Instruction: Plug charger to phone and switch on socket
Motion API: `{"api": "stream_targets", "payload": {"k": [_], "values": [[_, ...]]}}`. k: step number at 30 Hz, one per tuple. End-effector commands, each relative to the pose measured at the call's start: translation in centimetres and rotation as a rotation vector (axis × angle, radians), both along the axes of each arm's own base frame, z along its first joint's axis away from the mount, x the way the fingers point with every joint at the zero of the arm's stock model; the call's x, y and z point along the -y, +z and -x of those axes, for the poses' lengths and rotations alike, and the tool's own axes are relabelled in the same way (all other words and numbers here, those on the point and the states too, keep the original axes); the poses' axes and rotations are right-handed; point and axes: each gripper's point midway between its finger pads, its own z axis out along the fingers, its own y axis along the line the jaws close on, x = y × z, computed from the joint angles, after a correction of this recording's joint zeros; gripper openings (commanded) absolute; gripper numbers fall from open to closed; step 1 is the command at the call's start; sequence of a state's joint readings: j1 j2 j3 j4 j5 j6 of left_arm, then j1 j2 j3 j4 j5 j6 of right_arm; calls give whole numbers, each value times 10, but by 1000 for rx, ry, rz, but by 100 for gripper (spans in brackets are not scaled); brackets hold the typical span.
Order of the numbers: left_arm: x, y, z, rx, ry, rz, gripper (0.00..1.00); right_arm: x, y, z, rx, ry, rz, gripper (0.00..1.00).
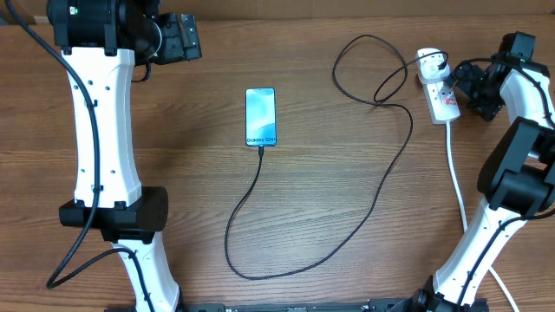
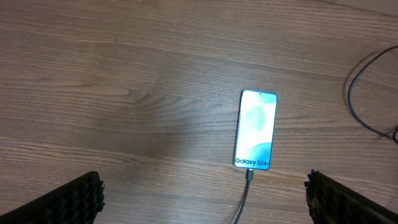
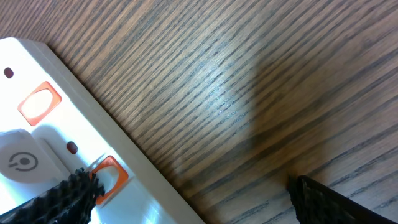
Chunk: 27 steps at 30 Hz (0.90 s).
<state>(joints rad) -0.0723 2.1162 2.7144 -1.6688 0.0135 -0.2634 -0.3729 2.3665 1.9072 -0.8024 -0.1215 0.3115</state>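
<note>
On the table (image 1: pixel 329 173) the phone (image 1: pixel 261 116) is laid flat, slightly toward 11 o'clock of the overhead view's middle, screen lit and lettered end turned to 6 o'clock. The charger (image 1: pixel 382 187) is seen with its connector tip (image 1: pixel 260 149) seated in that end. Its black cable is run toward 6 o'clock, swept round and led up toward 2 o'clock, where a loop is formed beside the socket (image 1: pixel 440 91). A white plug head (image 1: pixel 427 61) is fitted in the socket. The left jaws are held wide open at 10 o'clock of the phone, fingers (image 2: pixel 78 199) well apart. The right jaws are likewise spread open at 3 o'clock of the socket. One finger (image 3: pixel 62 199) is seen over an orange switch (image 3: pixel 111 174), though contact cannot be told.
</note>
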Motion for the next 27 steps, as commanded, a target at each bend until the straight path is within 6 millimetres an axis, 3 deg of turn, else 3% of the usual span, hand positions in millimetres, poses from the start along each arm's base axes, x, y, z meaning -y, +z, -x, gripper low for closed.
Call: {"api": "stream_targets", "payload": {"k": [1, 7, 12, 20, 27], "values": [[1, -2, -1, -3, 12, -6, 100, -22, -23, 12, -62, 76, -39, 100], [1, -2, -1, -3, 12, -6, 100, -23, -23, 14, -69, 83, -45, 100], [1, -2, -1, -3, 12, -6, 100, -24, -6, 9, -59, 86, -58, 100], [1, -2, -1, -3, 12, -6, 100, -15, 106, 2, 44, 74, -3, 100], [1, -2, -1, -3, 12, -6, 100, -14, 225, 36, 193, 44, 76, 100]]}}
